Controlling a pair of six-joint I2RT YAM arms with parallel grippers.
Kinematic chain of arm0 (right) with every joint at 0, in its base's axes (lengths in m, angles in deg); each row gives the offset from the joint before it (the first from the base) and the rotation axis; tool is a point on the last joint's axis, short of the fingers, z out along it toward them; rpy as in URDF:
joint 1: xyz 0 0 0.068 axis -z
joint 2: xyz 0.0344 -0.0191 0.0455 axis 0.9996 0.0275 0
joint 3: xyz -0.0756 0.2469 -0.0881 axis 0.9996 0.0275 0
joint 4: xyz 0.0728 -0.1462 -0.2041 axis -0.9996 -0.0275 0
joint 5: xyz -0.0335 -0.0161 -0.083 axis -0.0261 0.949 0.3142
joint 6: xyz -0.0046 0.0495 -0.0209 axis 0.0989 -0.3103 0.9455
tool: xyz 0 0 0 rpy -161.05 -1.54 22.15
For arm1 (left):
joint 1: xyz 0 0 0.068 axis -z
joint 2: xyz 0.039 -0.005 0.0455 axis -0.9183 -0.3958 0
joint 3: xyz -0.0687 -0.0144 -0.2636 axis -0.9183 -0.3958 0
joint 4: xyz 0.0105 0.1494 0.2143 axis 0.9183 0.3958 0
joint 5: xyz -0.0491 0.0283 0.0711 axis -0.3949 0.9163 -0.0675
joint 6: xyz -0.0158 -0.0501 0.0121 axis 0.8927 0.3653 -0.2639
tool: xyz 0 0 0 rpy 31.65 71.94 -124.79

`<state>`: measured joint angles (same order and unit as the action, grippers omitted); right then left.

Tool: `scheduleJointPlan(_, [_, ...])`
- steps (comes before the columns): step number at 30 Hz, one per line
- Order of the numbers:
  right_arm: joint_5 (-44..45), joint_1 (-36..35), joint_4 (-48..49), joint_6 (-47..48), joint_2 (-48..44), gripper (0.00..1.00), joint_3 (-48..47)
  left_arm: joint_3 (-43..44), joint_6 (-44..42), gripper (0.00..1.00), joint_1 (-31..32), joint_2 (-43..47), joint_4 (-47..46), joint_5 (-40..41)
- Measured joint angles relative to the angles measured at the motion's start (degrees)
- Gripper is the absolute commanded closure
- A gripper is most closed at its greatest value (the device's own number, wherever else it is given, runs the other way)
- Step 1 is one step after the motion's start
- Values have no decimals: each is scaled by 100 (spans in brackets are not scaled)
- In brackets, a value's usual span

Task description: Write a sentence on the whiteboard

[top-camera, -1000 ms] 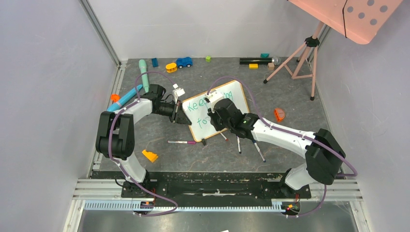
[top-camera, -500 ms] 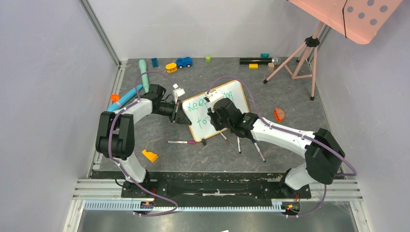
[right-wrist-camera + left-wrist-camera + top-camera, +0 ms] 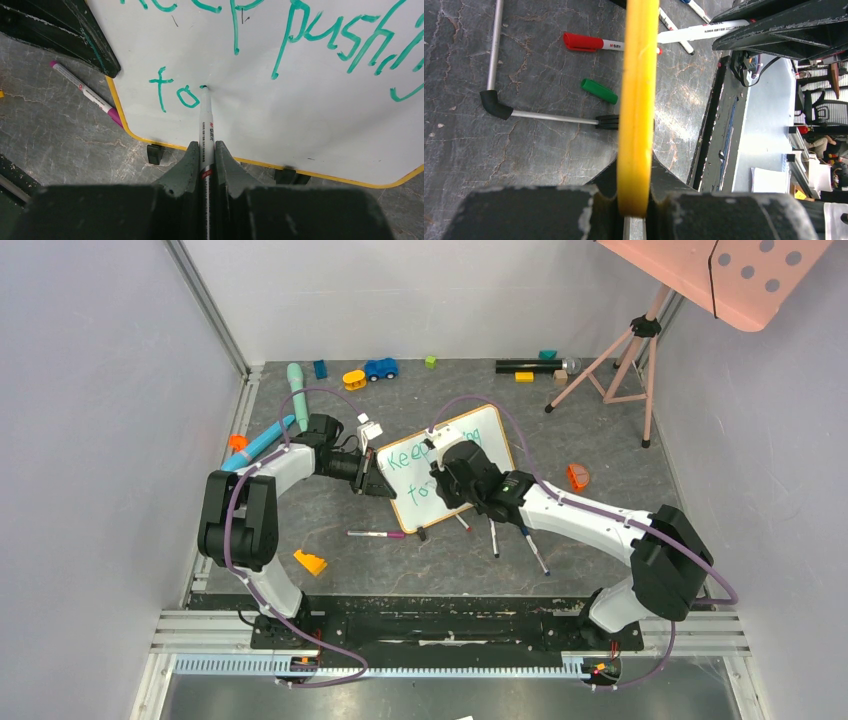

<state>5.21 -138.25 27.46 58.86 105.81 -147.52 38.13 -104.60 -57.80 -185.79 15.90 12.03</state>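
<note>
The whiteboard (image 3: 490, 435) stands tilted mid-table on black clip feet, its yellow frame edge-on in the left wrist view (image 3: 638, 90). My left gripper (image 3: 372, 480) is shut on its left frame edge. Green writing (image 3: 300, 35) reads "Keep pushing" on top and "to" (image 3: 175, 92) below. My right gripper (image 3: 440, 475) is shut on a white marker (image 3: 205, 120); its tip touches the board just right of the "o". Part of the writing is hidden under the right arm in the top view.
A pink-capped marker (image 3: 377, 534) lies below the board's left corner; several markers (image 3: 515, 538) lie under the right arm. A green cap (image 3: 599, 91) and red marker (image 3: 589, 43) lie on the table. An orange wedge (image 3: 310, 562), toys at the back (image 3: 380, 368) and a tripod (image 3: 620, 360) stand around.
The right gripper with the marker has shifted slightly on the board's second line. The left arm and board have not moved.
</note>
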Motion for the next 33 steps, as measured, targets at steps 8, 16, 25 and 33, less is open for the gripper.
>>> scheduleJointPlan(8, [-7,44,-37,2,0,100,-39,0,0,98,0,0,0,2])
scheduleJointPlan(16, [-26,72,-55,4,0,100,-66,0,0,98,0,0,0,2])
scheduleJointPlan(25, [-122,98,66,4,-68,100,101,0,2,98,0,0,0,4])
scheduleJointPlan(33, [-284,103,144,4,-155,100,385,0,2,98,0,0,0,7])
